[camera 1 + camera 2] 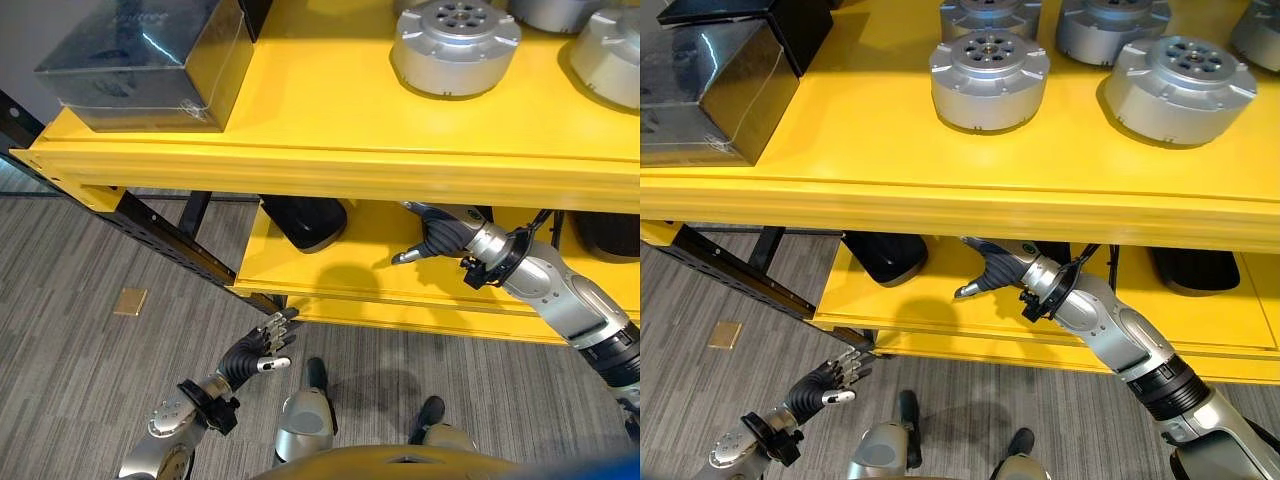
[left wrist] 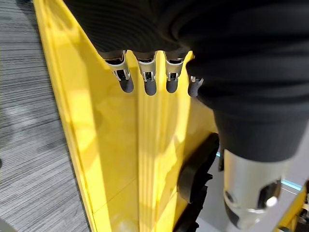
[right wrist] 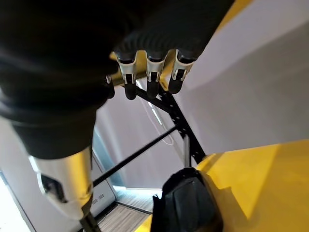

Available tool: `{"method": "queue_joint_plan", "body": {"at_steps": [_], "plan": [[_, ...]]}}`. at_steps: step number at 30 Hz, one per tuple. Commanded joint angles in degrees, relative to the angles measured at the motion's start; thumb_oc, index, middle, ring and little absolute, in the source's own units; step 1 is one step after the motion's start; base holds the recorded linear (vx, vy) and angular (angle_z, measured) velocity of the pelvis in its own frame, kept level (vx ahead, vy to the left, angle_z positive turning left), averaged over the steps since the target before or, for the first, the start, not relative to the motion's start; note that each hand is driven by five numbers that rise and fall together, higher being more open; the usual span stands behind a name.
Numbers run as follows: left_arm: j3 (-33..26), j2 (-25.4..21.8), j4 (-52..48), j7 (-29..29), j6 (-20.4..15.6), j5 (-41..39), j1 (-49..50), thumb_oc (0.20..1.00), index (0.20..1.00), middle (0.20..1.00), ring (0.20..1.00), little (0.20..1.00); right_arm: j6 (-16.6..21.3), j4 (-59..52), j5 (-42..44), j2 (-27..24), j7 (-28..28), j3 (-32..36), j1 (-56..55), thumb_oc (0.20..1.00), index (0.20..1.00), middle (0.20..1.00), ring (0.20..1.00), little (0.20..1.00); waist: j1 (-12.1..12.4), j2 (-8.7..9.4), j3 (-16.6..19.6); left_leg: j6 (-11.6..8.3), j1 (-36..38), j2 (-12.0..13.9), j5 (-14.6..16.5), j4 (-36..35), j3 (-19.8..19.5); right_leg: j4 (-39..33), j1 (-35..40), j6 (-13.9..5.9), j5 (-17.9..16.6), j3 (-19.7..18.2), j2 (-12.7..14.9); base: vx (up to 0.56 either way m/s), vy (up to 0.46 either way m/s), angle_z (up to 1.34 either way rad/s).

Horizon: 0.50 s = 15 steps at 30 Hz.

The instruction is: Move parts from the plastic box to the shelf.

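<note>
A yellow shelf (image 1: 940, 150) stands over grey carpet. Round silver parts (image 1: 988, 78) sit along its top at upper right; a clear plastic box (image 1: 710, 85) at upper left. The right hand (image 1: 992, 270) reaches under into the lower level, fingers relaxed and empty, near a black part (image 1: 885, 258). The left hand (image 1: 258, 352) hangs at lower left, fingers loose.

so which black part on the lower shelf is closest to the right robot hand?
The black part right behind the right robot hand, mostly hidden by it. The other black parts lie at the lower shelf's left end and far right, beyond the forearm.
</note>
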State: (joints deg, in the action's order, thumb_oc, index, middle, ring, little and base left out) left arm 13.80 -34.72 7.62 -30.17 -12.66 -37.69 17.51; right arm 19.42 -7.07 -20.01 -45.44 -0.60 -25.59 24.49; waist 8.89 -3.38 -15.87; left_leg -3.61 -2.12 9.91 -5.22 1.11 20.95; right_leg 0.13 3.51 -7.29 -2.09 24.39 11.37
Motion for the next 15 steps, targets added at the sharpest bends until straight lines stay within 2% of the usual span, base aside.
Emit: {"method": "queue_joint_plan", "body": {"at_steps": [1,2,4,5,6,7,8,9,10,11,12,15], "plan": [[0.8,-2.6,-5.7,-5.2,-4.0,-2.4,-1.0,1.000,1.000,1.000,1.000,1.000,-0.4,-1.2,-1.4,0.4,5.1,0.8,3.5,1.000,1.000,1.000,1.000,1.000,-0.7,1.02,0.8,2.32,-0.7,-4.5,7.6,8.7,5.0,6.8,-0.3,-0.06,6.0,1.3,-2.6,0.01,-0.012,0.17],[0.8,-3.2,-6.5,-6.3,-3.4,-4.3,-1.7,1.000,1.000,1.000,1.000,1.000,-0.9,-1.1,-1.2,0.1,5.8,0.7,3.6,1.000,1.000,1.000,1.000,1.000,-1.4,1.06,0.7,2.57,-1.1,-3.2,9.1,11.4,6.3,7.4,-0.4,0.31,6.4,1.7,-2.1,-0.04,0.015,0.24],[0.5,-2.8,-8.0,-6.0,-2.3,-5.0,-2.2,1.000,1.000,1.000,1.000,1.000,-1.0,-0.8,-1.5,0.3,6.2,0.5,3.6,1.000,1.000,1.000,1.000,1.000,-1.3,1.35,0.5,2.27,-2.2,-1.4,9.6,14.1,5.3,8.7,-0.7,1.03,7.0,1.6,-1.9,-0.03,0.054,0.26],[0.6,-1.9,-8.4,-4.4,-2.0,-5.0,-3.1,1.000,1.000,1.000,1.000,1.000,-0.6,0.1,-2.0,0.8,6.5,0.0,4.2,1.000,1.000,1.000,1.000,1.000,-1.0,1.77,0.4,2.05,-3.0,0.0,10.4,16.5,3.1,10.2,-1.0,1.67,8.0,0.7,-1.8,-0.01,0.060,0.10],[0.6,-1.9,-8.4,-4.4,-2.0,-5.0,-3.1,1.000,1.000,1.000,1.000,1.000,-0.5,0.2,-2.1,0.8,6.5,-0.1,4.3,1.000,1.000,1.000,1.000,1.000,-1.0,1.73,0.4,2.02,-3.1,0.1,10.5,16.8,3.1,10.4,-1.1,1.69,8.1,0.7,-1.8,0.02,0.240,-0.10],[0.3,-0.7,-8.7,-2.6,-1.3,-6.2,-3.9,1.000,1.000,1.000,1.000,1.000,0.3,1.3,-1.3,1.6,6.2,-0.9,5.1,1.000,1.000,1.000,1.000,1.000,-0.6,2.27,1.1,1.96,-2.6,2.0,11.9,18.5,0.3,12.8,-2.2,2.11,9.6,-0.3,-0.9,0.03,0.220,-0.41],[0.2,-0.5,-8.7,-2.6,-1.0,-6.5,-4.0,1.000,1.000,1.000,1.000,1.000,0.3,1.5,-1.1,1.6,6.1,-1.0,5.3,1.000,1.000,1.000,1.000,1.000,-0.5,2.35,1.3,1.92,-2.4,2.4,12.2,18.8,0.2,13.3,-2.4,2.16,9.9,-0.4,-0.7,-0.02,0.434,-0.74],[0.0,1.1,-8.8,-1.6,-0.1,-6.7,-4.4,1.000,1.000,1.000,1.000,1.000,0.5,1.4,-0.9,2.0,4.5,-1.4,5.6,1.000,1.000,1.000,1.000,1.000,-0.6,2.91,2.1,1.40,-2.4,5.5,9.8,21.4,-1.0,14.5,-3.9,3.42,9.9,-1.1,0.2,-0.04,0.316,-1.02],[0.0,1.5,-8.8,-1.3,-0.1,-6.2,-4.6,1.000,1.000,1.000,1.000,1.000,0.4,1.3,-0.8,1.9,4.0,-1.5,5.7,1.000,1.000,1.000,1.000,1.000,-0.5,2.88,2.5,0.84,-2.9,6.3,8.8,23.0,-2.6,15.1,-4.7,3.71,10.2,-2.2,0.2,-0.06,0.381,-1.06],[0.1,1.9,-8.6,-1.0,-0.4,-5.5,-4.7,1.000,1.000,1.000,1.000,1.000,0.5,1.2,-0.8,1.9,3.6,-1.6,5.7,1.000,1.000,1.000,1.000,1.000,-0.4,2.88,2.7,0.33,-3.4,6.8,7.6,24.2,-4.4,15.6,-5.2,3.93,10.4,-3.3,0.3,-0.01,0.366,-0.93],[-0.1,1.8,-9.0,0.3,-0.1,-5.8,-4.9,1.000,1.000,1.000,1.000,1.000,1.5,1.6,-0.4,1.8,2.6,-2.1,5.6,1.000,1.000,1.000,1.000,1.000,-0.3,2.65,3.3,0.97,-2.8,6.0,9.4,22.8,-5.3,18.0,-6.8,3.26,11.2,-4.0,1.7,-0.02,0.507,-0.57],[0.6,1.8,-7.2,0.9,0.2,-7.4,-6.2,1.000,1.000,1.000,1.000,1.000,1.1,2.8,0.1,1.5,3.1,-3.1,4.1,1.000,1.000,1.000,1.000,1.000,-1.5,2.00,4.4,1.60,0.3,5.5,11.4,18.4,-2.1,20.0,-7.6,2.28,10.8,-3.1,3.7,0.01,0.454,-0.43]]}}
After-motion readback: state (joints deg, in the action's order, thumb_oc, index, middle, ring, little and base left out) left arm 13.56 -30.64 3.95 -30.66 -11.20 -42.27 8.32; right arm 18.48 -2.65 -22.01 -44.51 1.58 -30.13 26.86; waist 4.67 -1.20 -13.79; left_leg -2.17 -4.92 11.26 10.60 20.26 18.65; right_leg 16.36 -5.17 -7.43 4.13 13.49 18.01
